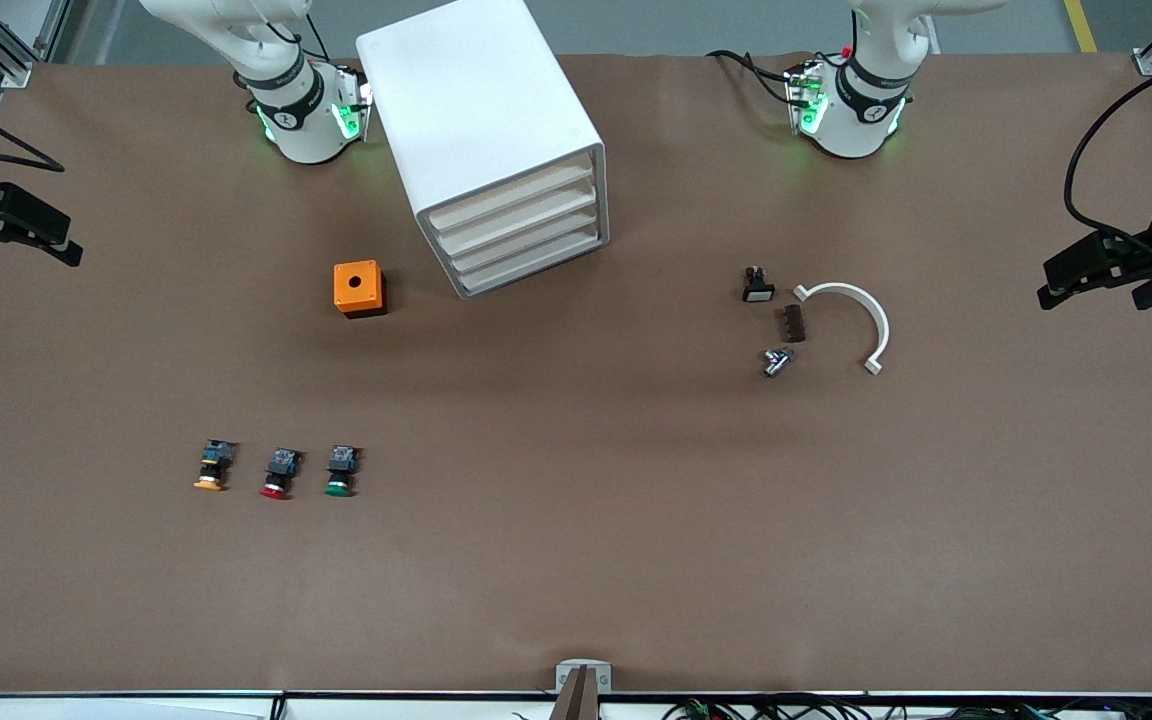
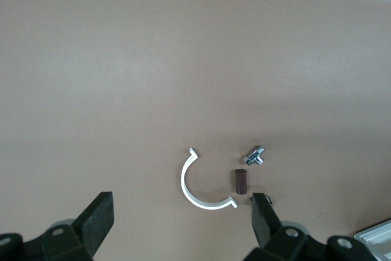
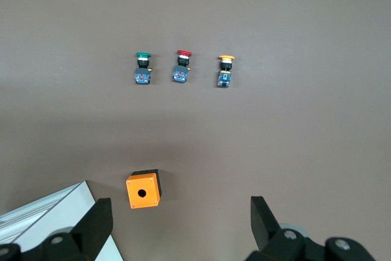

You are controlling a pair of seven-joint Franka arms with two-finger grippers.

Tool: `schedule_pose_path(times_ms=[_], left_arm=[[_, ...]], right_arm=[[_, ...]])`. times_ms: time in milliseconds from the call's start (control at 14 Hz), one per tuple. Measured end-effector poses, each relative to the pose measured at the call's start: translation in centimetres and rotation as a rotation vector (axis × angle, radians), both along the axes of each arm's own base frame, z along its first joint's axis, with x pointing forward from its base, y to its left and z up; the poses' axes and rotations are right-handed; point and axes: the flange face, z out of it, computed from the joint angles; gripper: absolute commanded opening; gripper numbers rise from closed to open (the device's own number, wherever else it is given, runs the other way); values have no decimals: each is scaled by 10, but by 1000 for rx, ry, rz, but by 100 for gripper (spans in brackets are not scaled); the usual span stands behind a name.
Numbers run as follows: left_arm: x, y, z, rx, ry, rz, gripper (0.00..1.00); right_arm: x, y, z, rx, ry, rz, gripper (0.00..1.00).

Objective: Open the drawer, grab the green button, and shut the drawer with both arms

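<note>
Brown covering spread over the whole tabletop, and nearest the front camera, toward the right arm's end, three small push buttons lay in a row. The button with the round green cap and black-and-blue body lay on its side, cap toward the camera, just beside a red-capped button, with an orange-capped button at the end of the row. No lettering could be read on any of them.

Farther from the camera stood a small orange box with a round hole in its top. Toward the left arm's end lay a loose cluster: a small metal fitting, a dark brown block, a small black part with a white face and a curved white clip, none of them touching.

Farther still stood the white cabinet, turned at an angle, its four off-white drawer fronts flush and shut; the drawer looked the same as its neighbours and bore no label.

The right tool hung over the tabletop's edge at the right arm's end, fingers spread with nothing between them. The left tool hung over the edge at the left arm's end, fingers likewise spread and empty. The right arm waited; the left arm was moving slowly.
</note>
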Motion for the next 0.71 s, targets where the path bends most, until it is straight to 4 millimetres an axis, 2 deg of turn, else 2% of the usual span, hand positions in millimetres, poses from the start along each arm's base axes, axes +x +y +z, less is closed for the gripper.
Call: schedule_pose_path(times_ms=[285,712], left_arm=[[-14,13,0,1,-28,24,99],[-16,11,2,1,-34,20,99]], right_arm=[[0,0,0,0,-1,0,100],[0,0,-1,0,3,-1,100]])
